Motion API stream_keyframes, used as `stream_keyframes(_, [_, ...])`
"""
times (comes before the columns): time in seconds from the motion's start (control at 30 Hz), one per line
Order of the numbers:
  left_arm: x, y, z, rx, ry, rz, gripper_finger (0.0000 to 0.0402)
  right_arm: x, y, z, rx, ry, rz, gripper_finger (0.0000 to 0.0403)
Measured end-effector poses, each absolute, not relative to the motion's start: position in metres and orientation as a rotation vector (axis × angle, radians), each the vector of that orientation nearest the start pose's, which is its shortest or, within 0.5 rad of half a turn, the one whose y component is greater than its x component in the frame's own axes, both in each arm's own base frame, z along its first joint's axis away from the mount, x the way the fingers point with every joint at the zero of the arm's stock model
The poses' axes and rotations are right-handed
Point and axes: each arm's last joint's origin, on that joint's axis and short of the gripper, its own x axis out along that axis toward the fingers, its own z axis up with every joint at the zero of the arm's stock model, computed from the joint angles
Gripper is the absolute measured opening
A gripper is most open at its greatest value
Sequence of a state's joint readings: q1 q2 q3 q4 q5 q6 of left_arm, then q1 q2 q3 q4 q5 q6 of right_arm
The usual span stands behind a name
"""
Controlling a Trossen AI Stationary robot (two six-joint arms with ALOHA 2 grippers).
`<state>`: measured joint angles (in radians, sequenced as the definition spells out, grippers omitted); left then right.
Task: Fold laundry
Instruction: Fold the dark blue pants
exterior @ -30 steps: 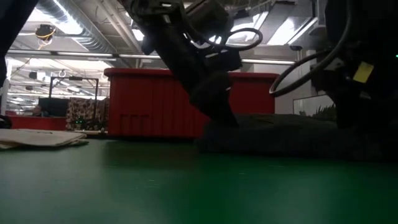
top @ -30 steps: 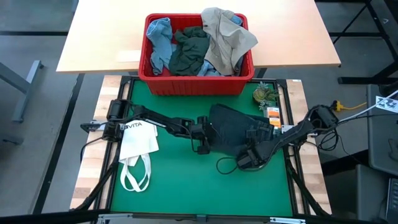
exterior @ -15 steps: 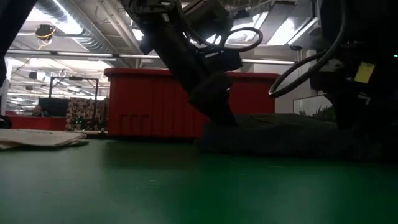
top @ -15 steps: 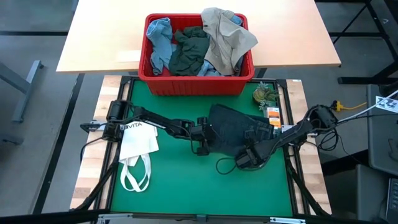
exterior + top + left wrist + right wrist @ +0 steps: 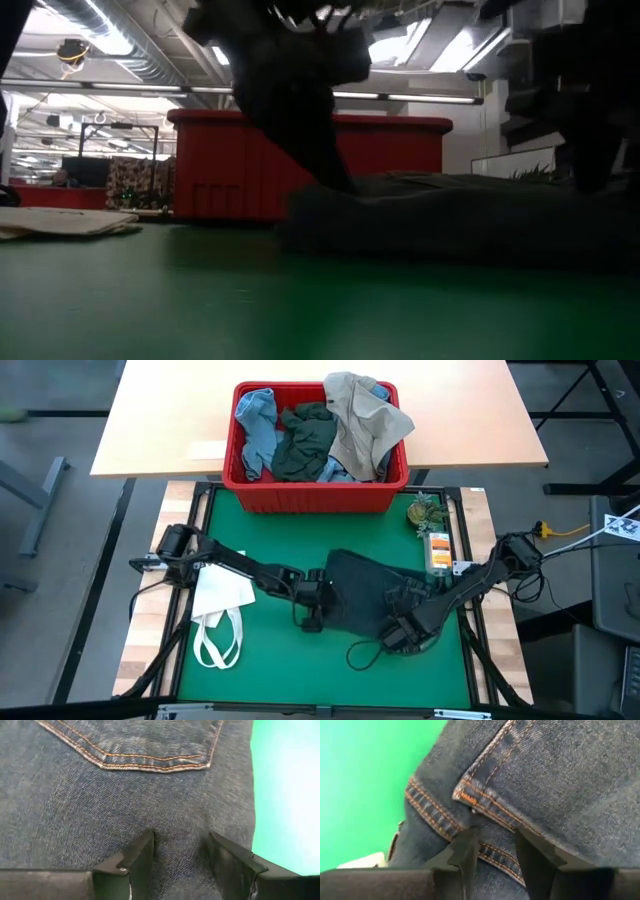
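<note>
You have a white tote bag lying flat on the green mat, its loop handles toward the near edge. A red bin sits on the wooden desk behind. A small plant stands at the mat's far right corner.

Both arms reach inward and low. The left hand and the right hand each pinch a fold of denim between their fingers.

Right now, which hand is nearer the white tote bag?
Left. The left hand grips the jeans at their edge facing the tote bag; the right hand holds the jeans' far side.
</note>
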<state>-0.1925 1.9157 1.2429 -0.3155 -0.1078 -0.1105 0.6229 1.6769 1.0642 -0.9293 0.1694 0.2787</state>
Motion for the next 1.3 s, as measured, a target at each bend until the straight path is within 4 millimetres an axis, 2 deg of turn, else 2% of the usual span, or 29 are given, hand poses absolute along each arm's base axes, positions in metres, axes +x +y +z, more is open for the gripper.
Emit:
stream_keyframes(0.17, [0.379,-0.085,0.176,0.052,0.951,-0.042,0.0181,0.236,0.174,0.2,-0.399,1.441,0.17,0.0133])
stream_keyframes(0.33, [0.374,-0.085,0.204,0.041,0.866,-0.043,0.0181,0.239,0.173,0.229,-0.475,1.441,0.099,0.0133])
stream_keyframes(0.53, [0.37,-0.068,0.235,0.054,0.754,0.02,0.0181,0.237,0.165,0.253,-0.624,1.436,-0.029,0.0133])
stream_keyframes(0.7, [0.377,-0.05,0.241,0.071,0.687,0.063,0.0181,0.23,0.157,0.257,-0.732,1.488,-0.094,0.0133])
stream_keyframes(0.8, [0.384,-0.037,0.237,0.06,0.665,0.092,0.0181,0.224,0.152,0.251,-0.756,1.523,-0.163,0.0133])
stream_keyframes(0.9, [0.391,-0.022,0.225,0.052,0.686,0.132,0.0181,0.218,0.147,0.239,-0.756,1.555,-0.221,0.0133])
stream_keyframes(1.07, [0.403,-0.001,0.19,0.042,0.762,0.187,0.0181,0.206,0.139,0.209,-0.733,1.619,-0.288,0.0133])
stream_keyframes(1.3, [0.413,0.025,0.141,0.019,0.872,0.238,0.0181,0.186,0.127,0.164,-0.663,1.715,-0.276,0.0133])
